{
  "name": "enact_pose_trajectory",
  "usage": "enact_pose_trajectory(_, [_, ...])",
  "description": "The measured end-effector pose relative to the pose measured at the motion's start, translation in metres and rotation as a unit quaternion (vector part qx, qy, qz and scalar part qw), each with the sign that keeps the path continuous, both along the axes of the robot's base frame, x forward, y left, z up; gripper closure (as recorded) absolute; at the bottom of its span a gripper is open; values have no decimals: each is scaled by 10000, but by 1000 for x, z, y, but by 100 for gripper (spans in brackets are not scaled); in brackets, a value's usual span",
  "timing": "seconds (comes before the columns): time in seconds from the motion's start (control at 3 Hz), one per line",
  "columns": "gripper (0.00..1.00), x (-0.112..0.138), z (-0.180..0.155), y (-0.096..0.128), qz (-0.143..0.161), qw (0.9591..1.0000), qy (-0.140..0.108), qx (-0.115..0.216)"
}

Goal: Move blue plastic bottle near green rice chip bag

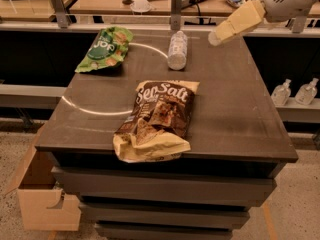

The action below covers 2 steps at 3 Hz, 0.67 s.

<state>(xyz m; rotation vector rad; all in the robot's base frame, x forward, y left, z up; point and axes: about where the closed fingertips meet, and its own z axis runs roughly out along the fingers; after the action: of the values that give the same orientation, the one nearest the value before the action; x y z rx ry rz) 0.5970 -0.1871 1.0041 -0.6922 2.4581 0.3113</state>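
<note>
The blue plastic bottle (177,50), whitish with a pale label, lies on its side at the back middle of the dark table (235,109). The green rice chip bag (105,48) lies at the table's back left corner, well apart from the bottle. My gripper (216,37), cream-coloured on a white wrist, hangs in the air at the back right. It is to the right of the bottle and slightly above it, not touching it, and holds nothing.
A brown and cream "Sea Salt" bag (157,116) lies at the table's front middle. Two clear pump bottles (282,91) stand on a shelf to the right. An open cardboard box (40,194) sits on the floor at lower left. A cluttered counter runs behind.
</note>
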Motion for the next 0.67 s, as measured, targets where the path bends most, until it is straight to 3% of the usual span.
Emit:
enact_pose_trajectory(0.33, [0, 42, -15, 13, -1000, 9943, 219, 309])
enact_pose_trajectory(0.67, [0, 68, -30, 25, -1677, 9844, 371, 377])
